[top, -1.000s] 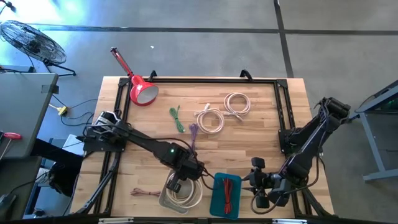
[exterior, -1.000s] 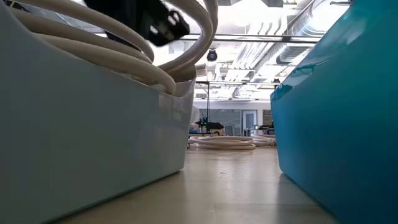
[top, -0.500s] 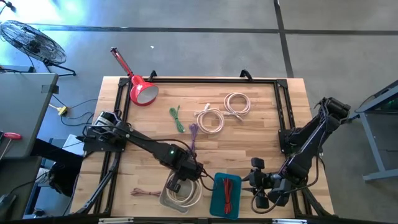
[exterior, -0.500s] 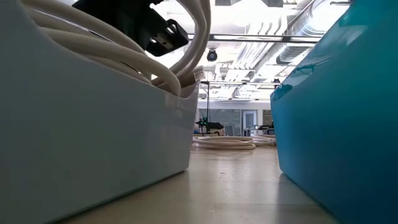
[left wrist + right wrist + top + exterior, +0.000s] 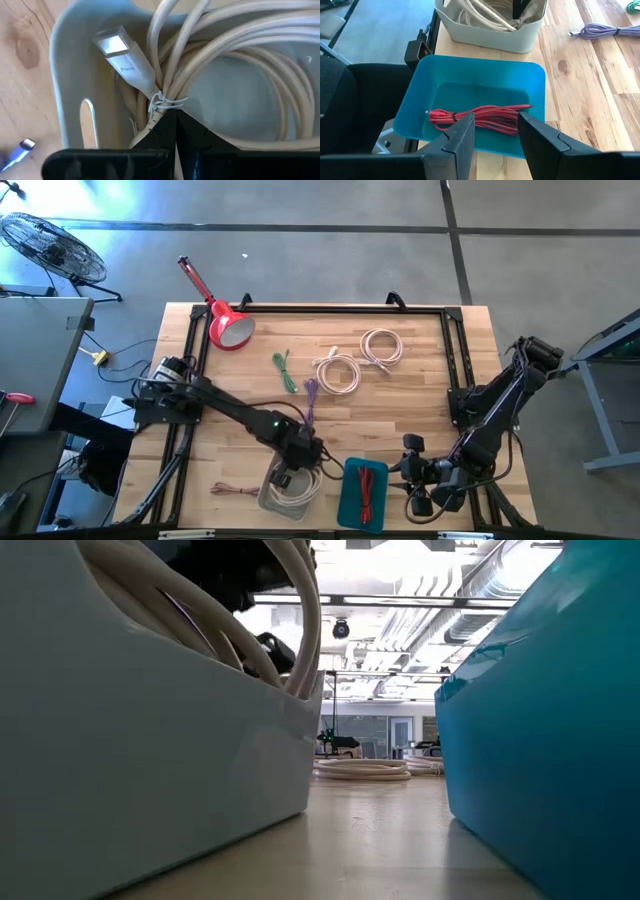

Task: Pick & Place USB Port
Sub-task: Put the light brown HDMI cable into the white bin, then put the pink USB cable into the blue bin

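A pale grey plastic bin (image 5: 272,502) with rounded corners and smooth, slightly glossy walls sits near the front edge of a light wooden table (image 5: 400,395) with visible plank grain. Inside the bin lies a coiled cream USB cable (image 5: 235,60), thick and rubbery, its loops bound by a thin white twist tie; one flat, translucent white connector housing with faint lettering rests against the bin's inner wall. The left gripper (image 5: 297,457) reaches down into the bin with its dark fingers pressed together at the tied part of the cable, closed on the coil. Just beside the grey bin, on the right arm's side, stands a bright teal plastic tray (image 5: 348,498), shallow and rectangular with rounded corners, holding a bundled red cable (image 5: 482,119). The right gripper (image 5: 495,131) hovers near the teal tray, its two dark fingers parted and holding nothing. Farther back from the grey bin, a purple cable (image 5: 311,392) and a green cable (image 5: 286,370) lie loose on the wood, and beyond them two more cream coils (image 5: 355,360) rest side by side. A thin reddish cable (image 5: 233,489) lies beside the grey bin on the left arm's side. A red desk lamp (image 5: 222,318) with a round shade sits at the far corner. A black metal frame borders the table, which stands on a grey concrete floor; a floor fan (image 5: 50,242) stands well away from it.
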You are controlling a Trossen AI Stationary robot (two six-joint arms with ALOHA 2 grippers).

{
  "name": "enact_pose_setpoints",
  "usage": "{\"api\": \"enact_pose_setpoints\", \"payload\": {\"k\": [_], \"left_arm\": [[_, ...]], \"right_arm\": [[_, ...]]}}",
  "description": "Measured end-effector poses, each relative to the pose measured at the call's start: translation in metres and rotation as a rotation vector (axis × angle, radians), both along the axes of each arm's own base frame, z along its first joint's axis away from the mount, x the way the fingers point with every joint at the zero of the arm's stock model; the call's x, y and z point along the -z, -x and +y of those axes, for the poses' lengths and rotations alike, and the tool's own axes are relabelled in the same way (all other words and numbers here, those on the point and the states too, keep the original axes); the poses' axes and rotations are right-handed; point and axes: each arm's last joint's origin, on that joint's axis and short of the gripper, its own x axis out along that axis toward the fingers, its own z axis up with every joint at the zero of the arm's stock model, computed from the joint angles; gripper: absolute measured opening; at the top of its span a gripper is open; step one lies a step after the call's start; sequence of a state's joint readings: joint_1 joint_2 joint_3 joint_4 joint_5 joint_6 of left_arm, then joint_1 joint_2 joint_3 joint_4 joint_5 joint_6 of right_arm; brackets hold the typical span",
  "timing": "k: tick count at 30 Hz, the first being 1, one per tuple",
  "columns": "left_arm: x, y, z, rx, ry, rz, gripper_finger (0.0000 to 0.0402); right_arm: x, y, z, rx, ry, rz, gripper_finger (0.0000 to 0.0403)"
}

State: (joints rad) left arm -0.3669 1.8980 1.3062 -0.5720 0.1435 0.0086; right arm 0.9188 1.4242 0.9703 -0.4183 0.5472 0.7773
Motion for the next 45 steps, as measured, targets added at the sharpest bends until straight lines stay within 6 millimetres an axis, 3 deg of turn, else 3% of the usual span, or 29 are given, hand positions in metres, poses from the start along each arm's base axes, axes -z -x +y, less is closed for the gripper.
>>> {"api": "enact_pose_setpoints", "payload": {"k": [7, 22, 27, 33, 40, 45], "left_arm": [[-0.009, -0.006, 0.003, -0.004, 0.008, -0.006, 0.0000], [-0.082, -0.020, 0.000, -0.029, -0.061, -0.051, 0.0001], [-0.112, -0.020, 0.005, -0.023, -0.208, -0.101, 0.0001], [-0.138, -0.003, 0.019, -0.065, -0.448, -0.005, 0.0001], [-0.138, 0.010, 0.055, -0.160, -0.555, 0.208, 0.0001], [-0.137, 0.006, 0.085, -0.232, -0.608, 0.244, 0.0001]], "right_arm": [[0.000, 0.000, 0.000, -0.002, 0.000, 0.002, 0.0142], [0.000, 0.000, 0.000, 0.000, -0.003, 0.004, 0.0142], [0.000, 0.000, 0.000, 0.000, -0.004, 0.004, 0.0142], [0.000, 0.000, 0.000, 0.000, -0.004, 0.004, 0.0142], [0.000, 0.000, 0.000, -0.001, -0.003, 0.004, 0.0142], [0.000, 0.000, 0.000, 0.000, -0.004, 0.004, 0.0142]]}}
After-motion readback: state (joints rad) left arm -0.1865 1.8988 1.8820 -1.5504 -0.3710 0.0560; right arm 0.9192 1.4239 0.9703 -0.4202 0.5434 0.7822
